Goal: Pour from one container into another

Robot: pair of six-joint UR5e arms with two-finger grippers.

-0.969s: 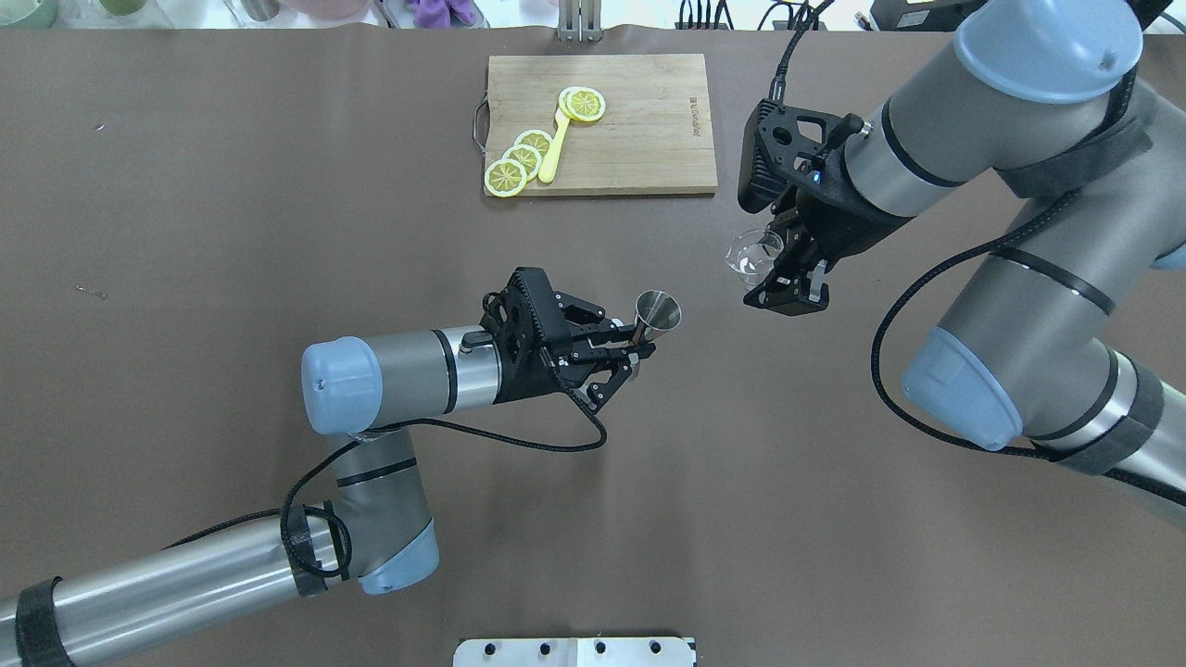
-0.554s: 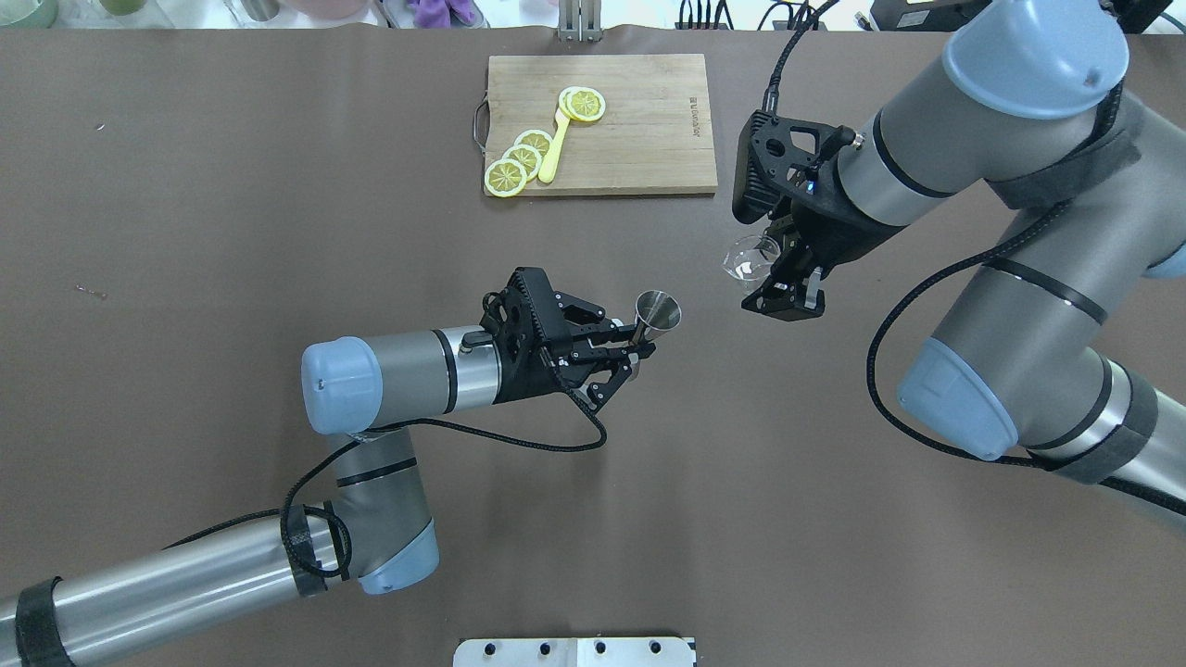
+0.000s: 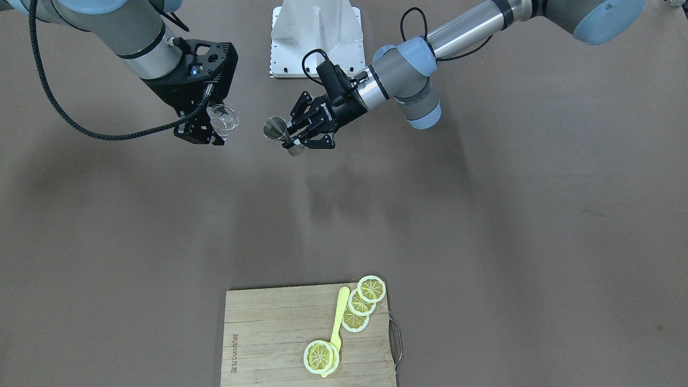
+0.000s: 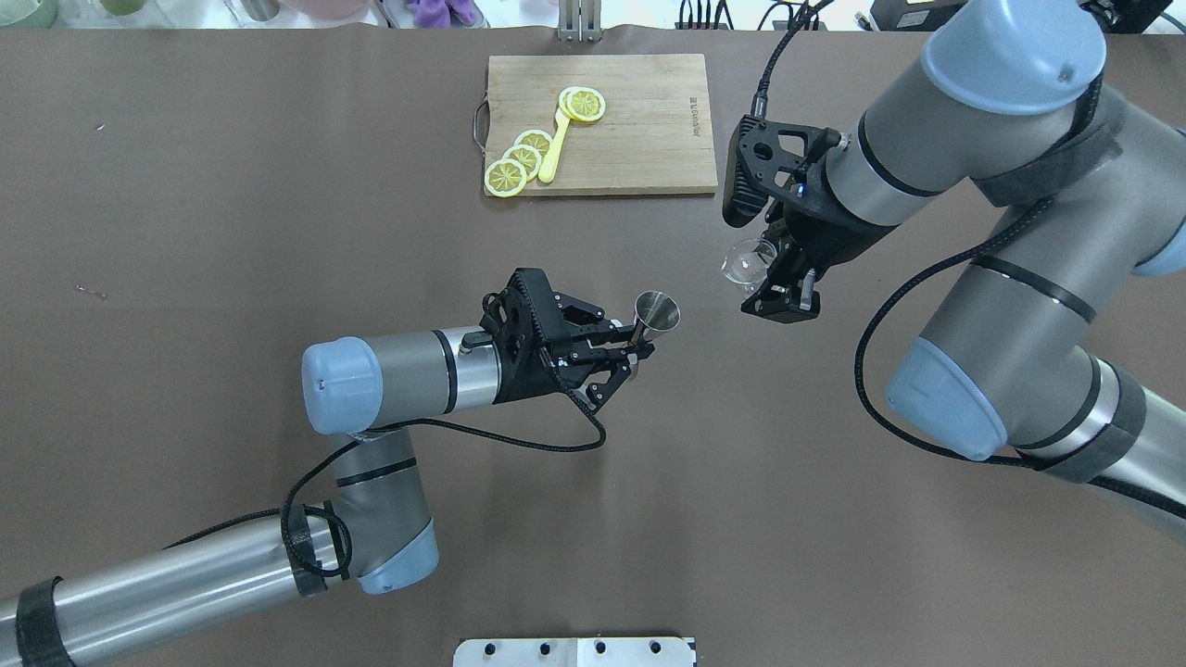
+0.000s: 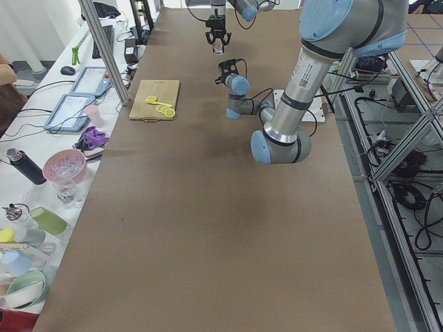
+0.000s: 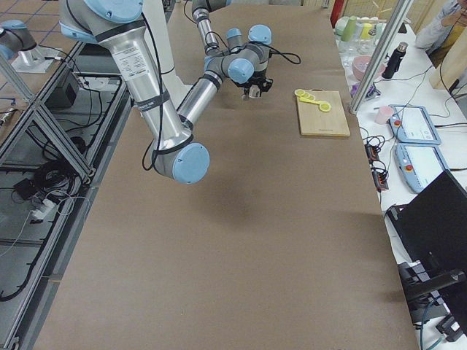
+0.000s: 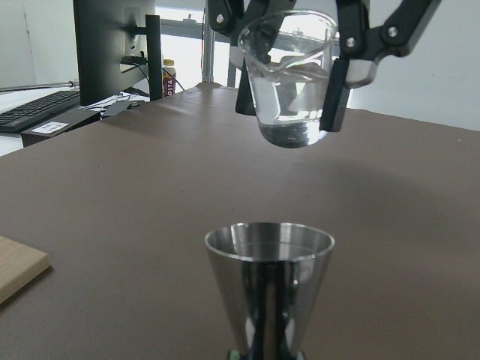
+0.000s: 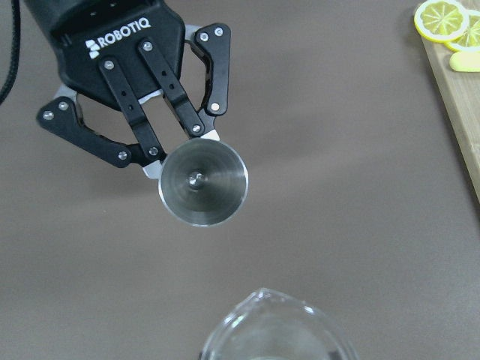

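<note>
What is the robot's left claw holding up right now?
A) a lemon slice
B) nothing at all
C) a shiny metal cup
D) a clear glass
C: the left claw is closed on the metal cup, which stands upright, while the clear glass sits in the right claw.

1. Surface (image 4: 185, 232): uniform matt brown.
2. Jigger (image 4: 656, 311): polished silver metal with mirror reflections.
3. Glass cup (image 4: 741, 264): clear and colourless; its contents are also clear.
4. Left tool (image 4: 637, 357) and right tool (image 4: 762, 273): black. The left tool carries white lettering.
5. Left arm (image 4: 408, 371) and right arm (image 4: 927, 157): silver-grey tubes, light-blue joint caps, black bands.
6. Cutting board (image 4: 639, 130): pale wood with straight grain stripes.
7. Lemon slices (image 4: 506, 177): yellow, paler rims, radial segment pattern.
8. Utensil (image 4: 553, 153): plain yellow.
</note>
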